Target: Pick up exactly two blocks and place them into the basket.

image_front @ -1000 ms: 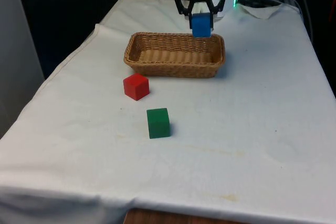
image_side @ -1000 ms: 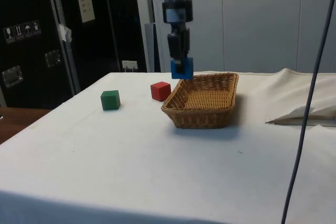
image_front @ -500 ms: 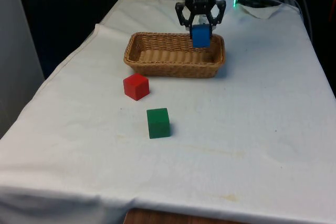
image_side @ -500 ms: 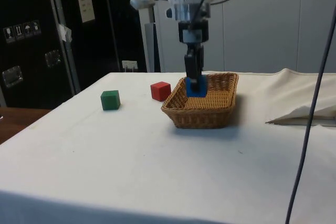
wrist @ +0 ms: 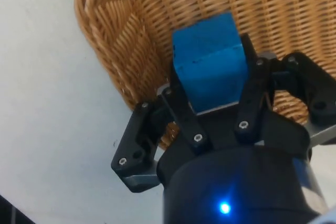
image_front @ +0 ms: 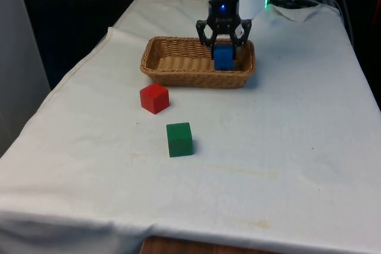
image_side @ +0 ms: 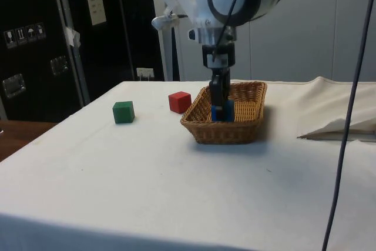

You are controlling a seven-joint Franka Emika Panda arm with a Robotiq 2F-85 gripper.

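- Since the earlier frames the gripper (image_front: 223,49) has come down: a second ago it held the blue block (image_front: 222,57) above the basket's far rim, and now block and fingers sit down inside the basket (image_front: 178,78), in its end towards the front view's right.
- Both fingers (wrist: 181,116) are closed narrowly against opposite faces of the blue block (wrist: 210,61); the wrist view has the cube gripped between them with wicker weave right behind it.
- From the side, the gripper (image_side: 218,104) reaches down past the basket's rim (image_side: 226,130) and the blue block (image_side: 225,111) shows partly above the near wall; whether the block touches the basket floor cannot be told.
- Wicker and oblong, the basket lies in the upper middle of the front view, on the white cloth (image_front: 286,147).
- Just below the basket's left end in the front view, near it but not touching, the red block (image_front: 155,97) rests on the cloth.
- Lower still, close to the middle of the front frame and apart from the red one, stands the green block (image_front: 179,139).
- Seen from the side, the red block (image_side: 180,101) stands just left of the basket and the green block (image_side: 123,111) further left, both in the middle-left of the frame.
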